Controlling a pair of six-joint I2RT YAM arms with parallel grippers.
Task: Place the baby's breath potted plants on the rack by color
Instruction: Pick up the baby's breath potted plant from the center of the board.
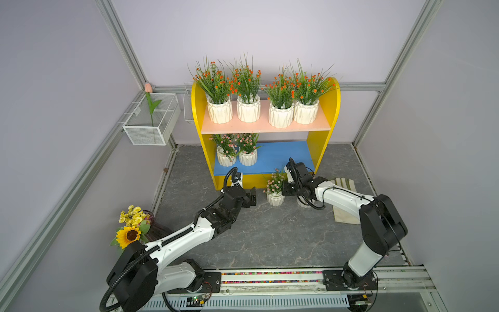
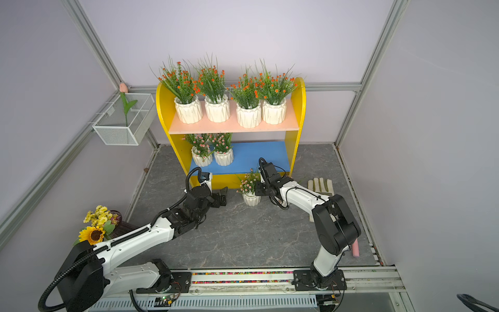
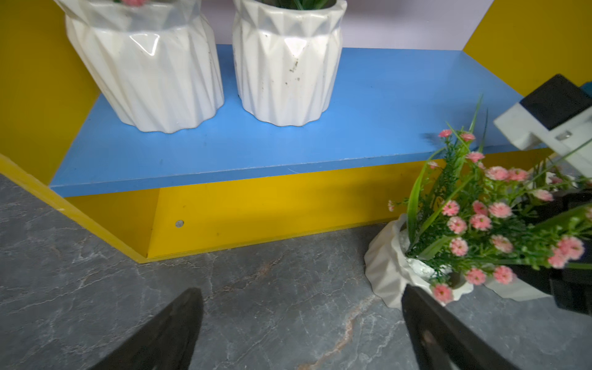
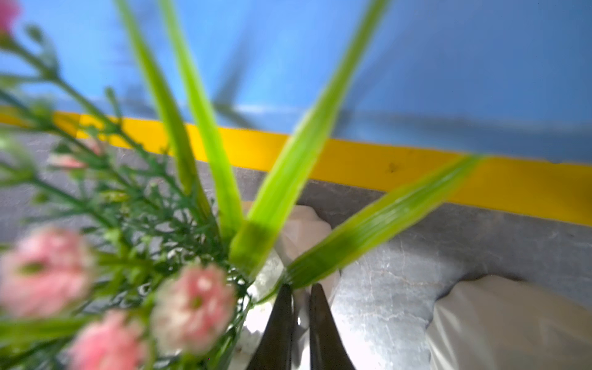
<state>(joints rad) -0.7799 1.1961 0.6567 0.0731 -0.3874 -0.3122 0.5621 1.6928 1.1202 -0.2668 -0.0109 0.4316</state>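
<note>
The rack (image 1: 332, 108) (image 2: 299, 108) holds several orange-flowered baby's breath potted plants (image 1: 248, 110) on its salmon upper board. Two pink-flowered ones (image 1: 226, 159) (image 1: 248, 158) stand at the left of the blue lower board (image 3: 368, 105). A third pink plant (image 1: 275, 198) (image 2: 251, 199) (image 3: 384, 269) stands on the floor before the rack. My right gripper (image 1: 282, 192) (image 2: 256, 191) (image 4: 301, 288) is shut on its pot rim. Another white pot (image 1: 303, 203) (image 3: 515, 290) is mostly hidden under the right arm. Left of the floor plant, my left gripper (image 1: 252, 195) (image 2: 222, 195) (image 3: 300, 288) is open and holds nothing.
A white wire basket (image 1: 151, 121) with a pink tulip hangs on the left wall. A sunflower bouquet (image 1: 132, 229) stands at the front left by the left arm. A pale glove (image 1: 345, 200) lies partly under the right arm, and a pink stick (image 2: 355, 248) near the right wall.
</note>
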